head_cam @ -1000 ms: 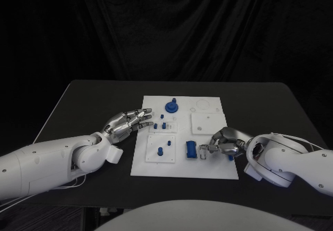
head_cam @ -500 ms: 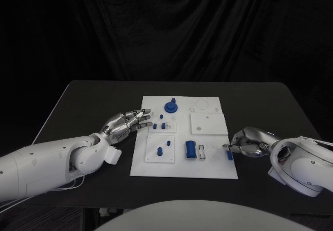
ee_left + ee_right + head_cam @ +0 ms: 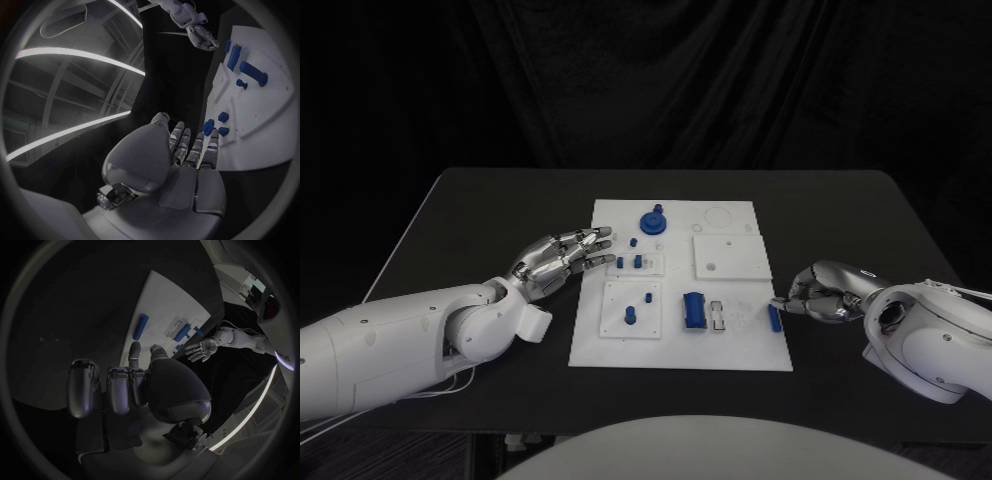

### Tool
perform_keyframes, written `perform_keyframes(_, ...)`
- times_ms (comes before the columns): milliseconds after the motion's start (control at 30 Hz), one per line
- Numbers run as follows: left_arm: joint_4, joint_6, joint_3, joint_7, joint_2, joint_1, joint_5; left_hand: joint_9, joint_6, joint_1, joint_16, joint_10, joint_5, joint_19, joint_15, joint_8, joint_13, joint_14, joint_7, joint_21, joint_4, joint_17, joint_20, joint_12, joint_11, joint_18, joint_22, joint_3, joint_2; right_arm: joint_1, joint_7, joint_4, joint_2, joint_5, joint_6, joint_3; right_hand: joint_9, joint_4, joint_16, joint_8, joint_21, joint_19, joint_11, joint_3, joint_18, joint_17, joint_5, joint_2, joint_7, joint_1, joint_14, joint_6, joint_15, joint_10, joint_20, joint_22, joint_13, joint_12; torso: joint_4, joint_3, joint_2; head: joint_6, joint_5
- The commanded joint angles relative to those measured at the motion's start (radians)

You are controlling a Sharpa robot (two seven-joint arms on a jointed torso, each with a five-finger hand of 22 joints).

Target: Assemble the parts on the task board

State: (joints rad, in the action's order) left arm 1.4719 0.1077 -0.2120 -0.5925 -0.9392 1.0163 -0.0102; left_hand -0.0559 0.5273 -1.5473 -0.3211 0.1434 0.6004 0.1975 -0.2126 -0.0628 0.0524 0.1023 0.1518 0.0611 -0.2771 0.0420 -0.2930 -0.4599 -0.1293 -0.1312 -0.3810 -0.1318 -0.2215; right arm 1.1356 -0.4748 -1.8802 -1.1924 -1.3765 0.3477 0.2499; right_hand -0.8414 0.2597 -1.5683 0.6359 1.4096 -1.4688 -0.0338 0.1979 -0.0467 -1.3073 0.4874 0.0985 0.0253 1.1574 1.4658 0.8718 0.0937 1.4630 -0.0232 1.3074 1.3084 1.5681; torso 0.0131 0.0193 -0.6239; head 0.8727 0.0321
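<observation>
The white task board [image 3: 733, 350] fills centre frame; beside its right edge the right hand [image 3: 816, 293], fingers curled and seemingly empty, should re-pinch the loose blue pin [image 3: 775, 318] squarely while the left hand [image 3: 564, 257] hovers spread.

A black bench [image 3: 488, 215] with rounded far corners fills the middle of the head view. Behind it, from 10 through 2 o'clock, hangs a black curtain [image 3: 661, 80] in soft vertical folds. In the left wrist view, long bright strip lights [image 3: 75, 52] curve across a grey ceiling [image 3: 56, 95] with beams
</observation>
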Motion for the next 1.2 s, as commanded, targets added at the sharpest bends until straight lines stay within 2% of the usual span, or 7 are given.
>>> perform_keyframes(33,0.001,0.001,0.001,-0.008,0.002,-0.001,0.004,-0.001,0.006,-0.008,-0.003,0.005,0.004,0.007,-0.001,-0.007,0.001,0.006,-0.001,0.006,0.001,0.001,0.001,-0.006,-0.002,0.017,-0.002,0.006,0.0,-0.002,-0.043,0.009,0.009,-0.033,-0.028,0.0,0.001,0.008,0.01,-0.007,-0.007,-0.026,-0.005,0.0,0.004,-0.244,0.0,0.001,0.002,0.008,0.101,-0.011,0.003,0.108,0.007,0.207,0.262,0.003,0.0013,-0.0013,-0.001,0.0,-0.002)
perform_keyframes(400,-0.002,0.006,0.001,-0.008,0.007,-0.001,0.004,-0.001,0.006,-0.008,-0.003,0.005,0.005,0.007,0.0,-0.007,0.001,0.006,0.0,0.006,0.001,0.001,0.001,-0.005,-0.003,0.017,0.0,0.007,0.001,-0.006,-0.046,0.044,0.052,-0.035,-0.068,0.0,0.008,0.018,0.015,-0.017,-0.015,-0.022,-0.001,0.001,0.003,-0.237,-0.013,0.004,0.006,0.014,0.099,-0.017,0.0,0.108,0.006,0.205,0.262,0.003,0.0031,-0.0012,0.0,0.0,-0.003)
perform_keyframes(567,-0.004,0.009,0.001,-0.008,0.009,-0.001,0.004,-0.001,0.004,-0.009,-0.002,0.005,0.006,0.007,0.0,-0.007,0.001,0.006,0.0,0.006,0.001,0.001,0.001,-0.005,-0.003,0.017,0.0,0.008,0.001,-0.01,-0.05,0.054,0.064,-0.035,-0.082,0.0,0.013,0.02,0.019,-0.024,-0.021,-0.019,0.0,0.0,0.001,-0.231,-0.018,0.005,0.008,0.019,0.097,-0.019,-0.001,0.108,0.004,0.203,0.262,0.003,0.0018,-0.0006,0.0,0.0,-0.001)
perform_keyframes(733,-0.007,0.011,0.001,-0.008,0.01,-0.001,0.004,-0.001,0.004,-0.009,-0.002,0.005,0.006,0.008,0.0,-0.007,0.001,0.005,0.0,0.006,0.001,0.001,0.001,-0.004,-0.003,0.017,0.0,0.009,0.001,-0.017,-0.052,0.06,0.077,-0.035,-0.098,0.0,0.028,0.025,0.023,-0.041,-0.029,-0.016,0.004,0.0,0.0,-0.226,-0.02,0.008,0.013,0.025,0.096,-0.023,-0.004,0.108,0.002,0.2,0.262,0.003,0.0032,-0.0004,-0.001,0.0,-0.002)
perform_keyframes(1200,-0.009,0.017,0.001,-0.004,0.013,-0.002,0.004,-0.001,0.002,-0.009,-0.001,0.005,0.006,0.009,0.0,-0.006,0.001,0.005,0.001,0.006,0.001,0.0,0.001,-0.004,-0.004,0.017,-0.001,0.01,0.0,-0.035,-0.033,0.06,0.113,-0.035,-0.091,0.0,0.065,0.012,0.024,-0.071,-0.032,-0.016,0.007,-0.013,-0.001,-0.224,-0.016,0.009,0.015,0.075,0.096,-0.012,-0.007,0.108,-0.002,0.2,0.262,0.003,0.0009,-0.0006,0.0,0.0,-0.001)
